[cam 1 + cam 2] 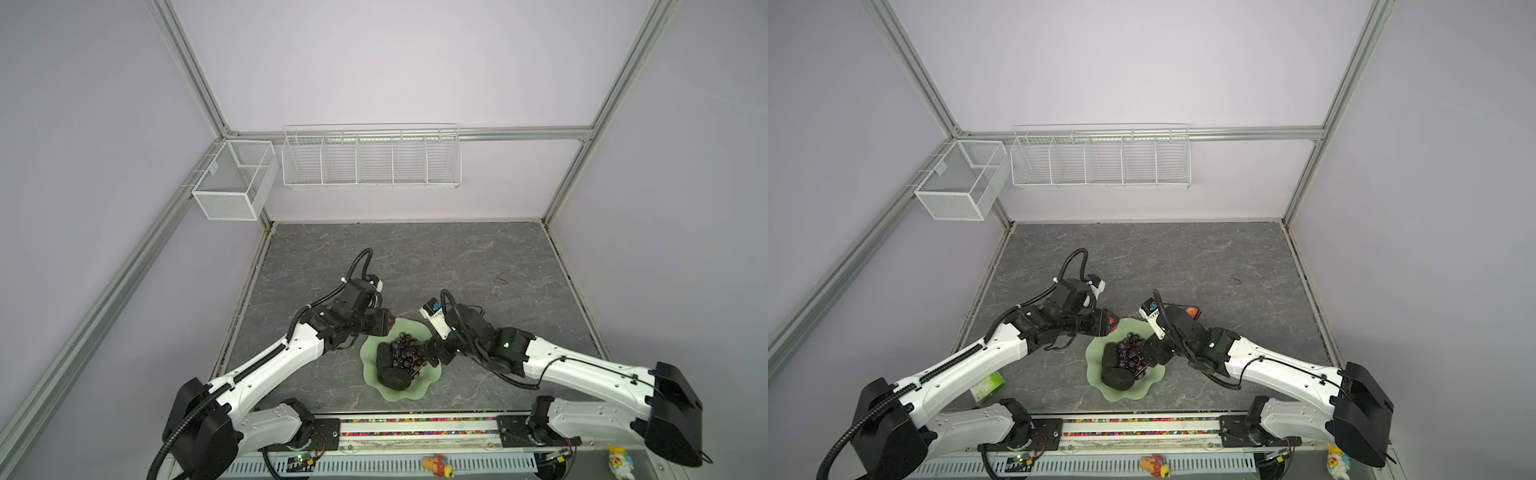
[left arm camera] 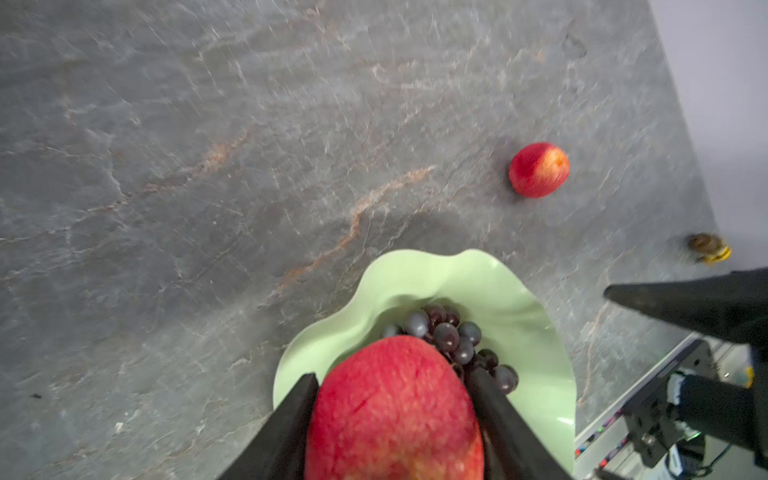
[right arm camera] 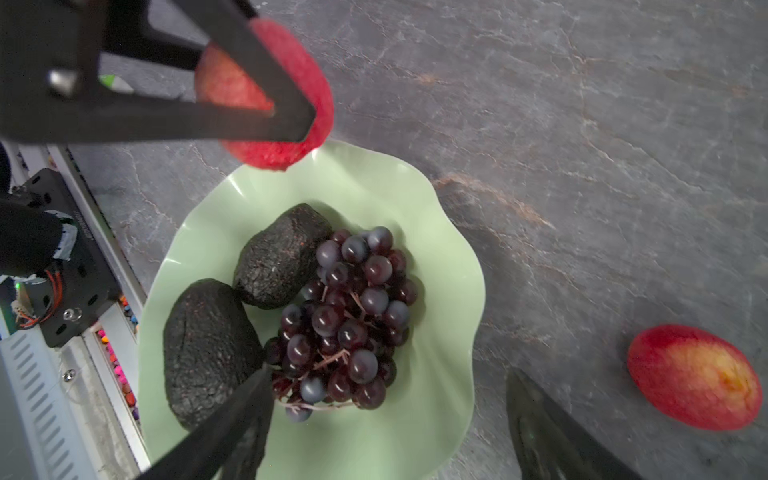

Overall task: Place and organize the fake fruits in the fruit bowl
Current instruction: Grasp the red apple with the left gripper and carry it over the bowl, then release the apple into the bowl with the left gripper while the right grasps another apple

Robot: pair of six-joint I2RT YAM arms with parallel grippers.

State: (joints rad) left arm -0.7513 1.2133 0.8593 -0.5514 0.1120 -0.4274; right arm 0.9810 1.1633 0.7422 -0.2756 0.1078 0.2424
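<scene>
**Jaws**
- Left jaws: pinching a red apple (image 2: pixel 395 411), one finger on each side, and the apple fills the gap.
- Apple hangs at the far-left rim of the fruit bowl (image 3: pixel 436 415), partly over it. Contact w/ rim: can't tell.
- Right jaws: spread wide, nothing btw them. One finger sits over the bowl by the avocados (image 3: pixel 210 349). The other is over bare worktop (image 1: pixel 457 257), just outside the rim.

**Progress: 3 of 5 in**
- Both avocados lie in the bowl side by side, touching as far as seen.
- Grapes (image 3: pixel 349 320) rest against them, approx. centre.
- Held apple is not yet set down.
- Second apple (image 3: pixel 694 376) lies on the worktop, apart from the bowl, on the right arm's side. Nothing is touching it.
- Left to do (my est.):
  - Lower and release the held apple into the free far part of the bowl.
  - Fetch the second apple. Right jaws are free and nearest.
  - Tidy the arrangement.

**Pose**
- Left arm (image 1: pixel 270 361) reaches fwd and inward, wrist turned toward the bowl. Jaws aim across at it, not straight down.
- Right arm (image 1: pixel 582 365) comes in from the right, wrist tipped down over the bowl's right edge.
</scene>
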